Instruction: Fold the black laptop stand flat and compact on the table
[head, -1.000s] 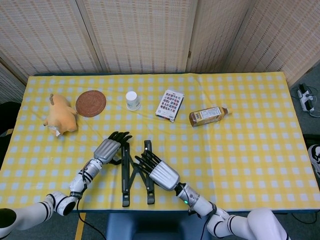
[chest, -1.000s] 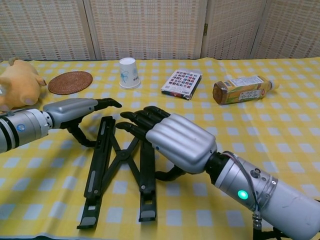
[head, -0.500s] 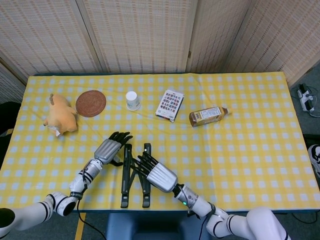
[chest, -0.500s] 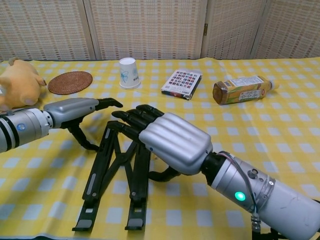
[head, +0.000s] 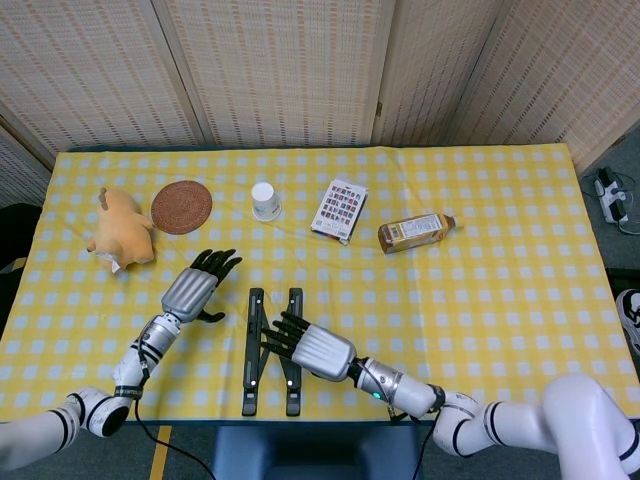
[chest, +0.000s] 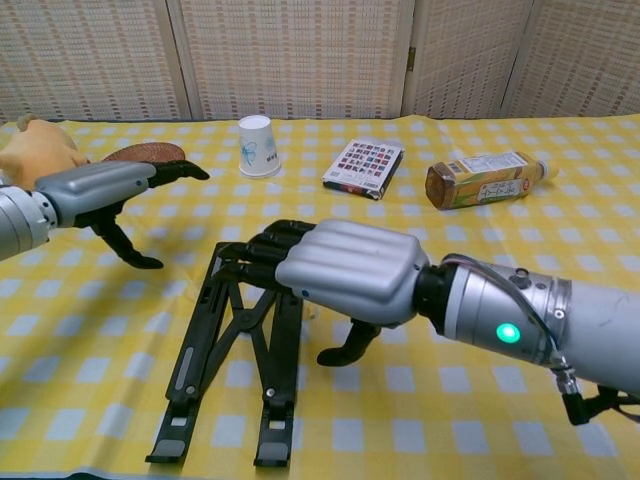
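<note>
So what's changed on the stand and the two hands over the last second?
The left hand has drawn back off the laptop stand toward the robot's left and now hangs free, fingers apart. The right hand has stayed across the stand's right rail, fingers lying over it. The rails have closed slightly. The cup, bottle, coaster and plush toy stayed put.

**Out of sight**

The right hand (chest: 345, 272) covers the far end of the black laptop stand (chest: 195, 352). The coaster (chest: 140, 152) hides partly behind the left hand (chest: 100, 185). The plush toy (chest: 35, 150) is cut off at chest view's left edge.
</note>
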